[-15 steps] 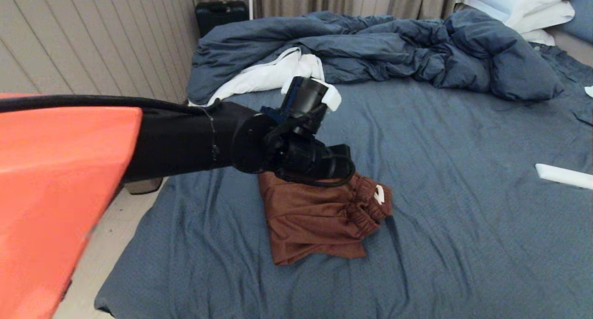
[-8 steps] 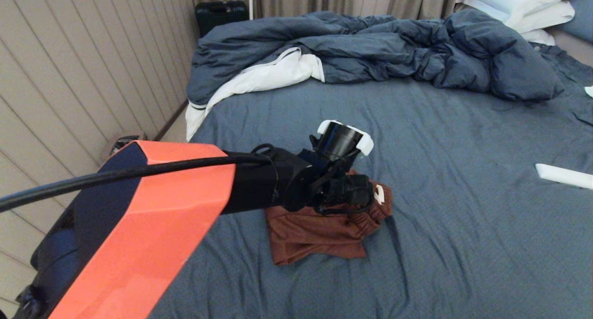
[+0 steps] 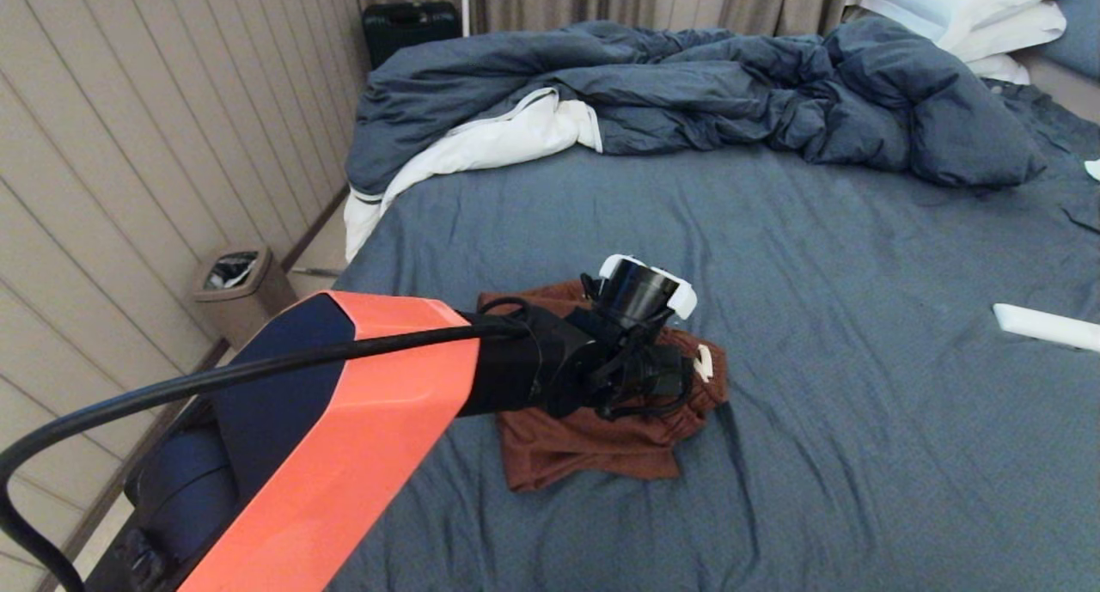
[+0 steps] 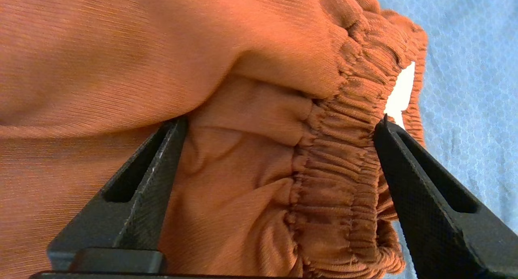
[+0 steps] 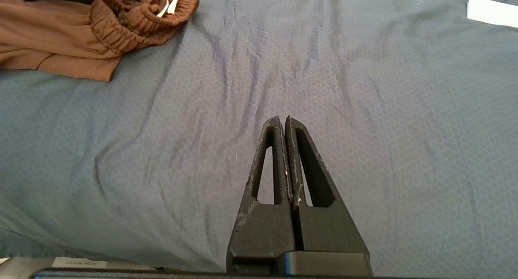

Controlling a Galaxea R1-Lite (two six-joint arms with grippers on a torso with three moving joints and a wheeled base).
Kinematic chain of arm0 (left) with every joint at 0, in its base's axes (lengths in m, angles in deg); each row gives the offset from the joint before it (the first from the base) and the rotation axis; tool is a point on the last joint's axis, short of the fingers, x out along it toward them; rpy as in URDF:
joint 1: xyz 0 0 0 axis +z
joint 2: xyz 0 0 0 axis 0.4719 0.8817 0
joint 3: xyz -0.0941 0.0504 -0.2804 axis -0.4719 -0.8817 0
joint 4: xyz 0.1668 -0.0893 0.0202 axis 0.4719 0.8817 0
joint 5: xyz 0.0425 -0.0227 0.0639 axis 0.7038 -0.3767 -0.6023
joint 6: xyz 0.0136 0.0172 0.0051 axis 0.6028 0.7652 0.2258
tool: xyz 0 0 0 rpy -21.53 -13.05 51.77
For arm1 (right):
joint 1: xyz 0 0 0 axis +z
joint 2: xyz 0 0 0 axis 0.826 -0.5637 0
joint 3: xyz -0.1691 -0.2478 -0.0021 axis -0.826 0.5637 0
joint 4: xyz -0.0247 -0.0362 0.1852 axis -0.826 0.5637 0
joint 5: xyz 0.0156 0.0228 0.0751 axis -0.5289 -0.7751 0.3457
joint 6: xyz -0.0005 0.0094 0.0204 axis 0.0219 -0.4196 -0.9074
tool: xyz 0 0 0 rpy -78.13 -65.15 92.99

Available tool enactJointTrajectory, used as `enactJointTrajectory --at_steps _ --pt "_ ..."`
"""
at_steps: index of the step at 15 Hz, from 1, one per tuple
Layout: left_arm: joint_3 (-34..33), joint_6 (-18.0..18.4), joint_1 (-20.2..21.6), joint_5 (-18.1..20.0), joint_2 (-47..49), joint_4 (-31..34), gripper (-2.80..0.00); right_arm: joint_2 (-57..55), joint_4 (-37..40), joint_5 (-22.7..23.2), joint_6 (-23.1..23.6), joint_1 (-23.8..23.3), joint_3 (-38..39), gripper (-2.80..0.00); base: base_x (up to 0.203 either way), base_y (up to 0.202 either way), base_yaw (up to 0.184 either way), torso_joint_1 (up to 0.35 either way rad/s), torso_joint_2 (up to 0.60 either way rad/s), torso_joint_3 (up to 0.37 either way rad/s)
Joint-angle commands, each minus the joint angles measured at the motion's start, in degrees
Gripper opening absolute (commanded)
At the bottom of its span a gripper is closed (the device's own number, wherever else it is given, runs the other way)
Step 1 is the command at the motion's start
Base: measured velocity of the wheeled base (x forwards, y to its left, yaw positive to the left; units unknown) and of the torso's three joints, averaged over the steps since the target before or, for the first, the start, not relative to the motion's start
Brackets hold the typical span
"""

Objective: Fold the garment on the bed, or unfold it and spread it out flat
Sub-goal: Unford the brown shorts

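Note:
The garment [image 3: 584, 446], rust-brown shorts, lies bunched and partly folded on the bed [image 3: 859, 317], left of the middle. Its gathered waistband and a bit of white drawstring [image 3: 704, 362] point right. My left gripper [image 3: 662, 377] is down on the waistband end, with the wrist covering the cloth there. In the left wrist view the left gripper [image 4: 282, 120] is open, jaws wide, with the garment [image 4: 243, 169] and its elastic band between the fingers. My right gripper [image 5: 282, 119] is shut and empty over bare sheet, with the garment [image 5: 60, 36] some way off.
A rumpled blue duvet [image 3: 687, 85] with white lining fills the far part of the bed, with white pillows [image 3: 971, 8] at the far right. A flat white object [image 3: 1044, 326] lies on the sheet at right. A bin [image 3: 234, 283] and a black case [image 3: 408, 25] stand by the panelled wall.
My left arm has dropped and swung down onto the garment's waistband end, and its jaws have widened. The garment and my right gripper have stayed in place.

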Motion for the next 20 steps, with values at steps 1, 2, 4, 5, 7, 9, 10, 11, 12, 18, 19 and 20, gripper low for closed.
enactJointTrajectory --at_steps 1,2,4,5,7,9,10,11,12,18,19,20 --pt "-0.01 -0.28 -0.05 -0.23 0.25 0.03 -2.80 -0.09 0.06 0.01 0.02 0.00 0.01 -2.80 0.000 0.000 0.000 0.000 0.00 0.000" --pt "-0.01 -0.39 -0.17 -0.31 0.16 0.12 -2.80 -0.09 0.15 0.01 0.02 0.00 0.01 -2.80 0.000 0.000 0.000 0.000 0.00 0.000" --pt "-0.01 -0.34 -0.29 -0.32 0.16 0.12 -2.80 -0.09 0.24 0.01 0.02 0.00 -0.08 -2.80 0.000 0.000 0.000 0.000 0.00 0.000" --pt "-0.01 -0.34 -0.29 -0.32 0.16 0.03 -2.80 -0.09 0.24 0.01 0.02 0.00 -0.08 -2.80 0.000 0.000 0.000 0.000 0.00 0.000" --pt "-0.01 -0.34 -0.38 -0.32 0.06 -0.05 -2.80 -0.09 0.33 0.01 0.02 0.00 -0.08 -2.80 0.000 0.000 0.000 0.000 0.00 0.000" --pt "-0.01 -0.34 -0.38 -0.32 -0.32 -0.05 -2.80 -0.09 0.33 0.18 0.02 0.00 -0.11 -2.80 0.000 0.000 0.000 0.000 0.00 0.000" --pt "-0.01 -0.43 -0.38 -0.32 -0.70 0.03 -2.80 -0.09 0.33 0.10 0.02 0.00 -0.16 -2.80 0.000 0.000 0.000 0.000 0.00 0.000" --pt "-0.01 -0.42 -0.38 -0.40 -0.98 0.03 -2.80 -0.09 0.33 0.19 0.02 0.00 -0.17 -2.80 0.000 0.000 0.000 0.000 0.00 0.000" --pt "-0.01 -0.29 -0.38 -0.40 -1.65 0.03 -2.80 -0.09 0.33 0.19 0.02 0.00 -0.14 -2.80 0.000 0.000 0.000 0.000 0.00 0.000" --pt "-1.04 -0.73 0.09 -0.40 -8.82 1.19 -2.80 -0.09 0.41 0.19 0.02 0.00 -0.17 -2.80 0.000 0.000 0.000 0.000 0.00 0.000" --pt "-1.12 -0.76 0.55 -0.40 -10.38 1.78 -2.80 -0.09 0.33 0.19 0.02 0.00 -0.17 -2.80 0.000 0.000 0.000 0.000 0.00 0.000" --pt "-1.20 -0.81 1.39 -0.40 -11.90 2.48 -2.80 -0.09 0.33 0.19 0.02 0.00 -0.17 -2.80 0.000 0.000 0.000 0.000 0.00 0.000"
